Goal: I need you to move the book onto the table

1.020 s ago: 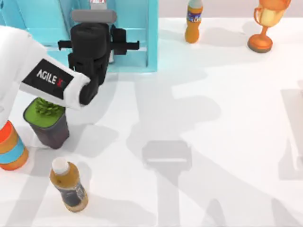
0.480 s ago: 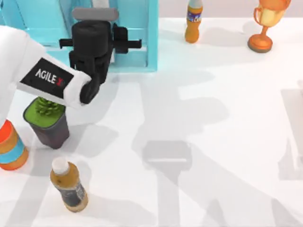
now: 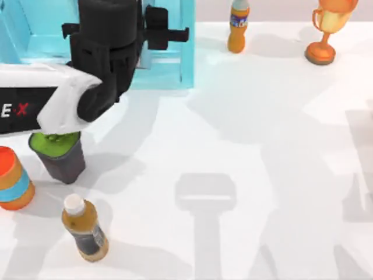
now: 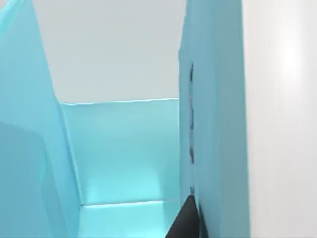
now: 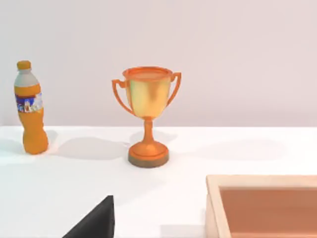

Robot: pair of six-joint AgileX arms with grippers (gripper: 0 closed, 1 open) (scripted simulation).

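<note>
I see open white table [image 3: 262, 146] across the centre and right; the light-blue shelf unit's walls [image 3: 187, 44] crowd the upper left.

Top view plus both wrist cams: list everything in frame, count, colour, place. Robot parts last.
table: 1, white, under everything
shelf unit: 1, light blue, far left
orange bottle: 1, orange, far centre
trophy: 1, gold-orange, far right
potted plant: 1, green in dark pot, left
striped cup: 1, orange and blue, left edge
brown bottle: 1, brown, white cap, near left
wooden box: 1, tan, near right
left arm: 1, white and black, reaching into the shelf unit
</note>
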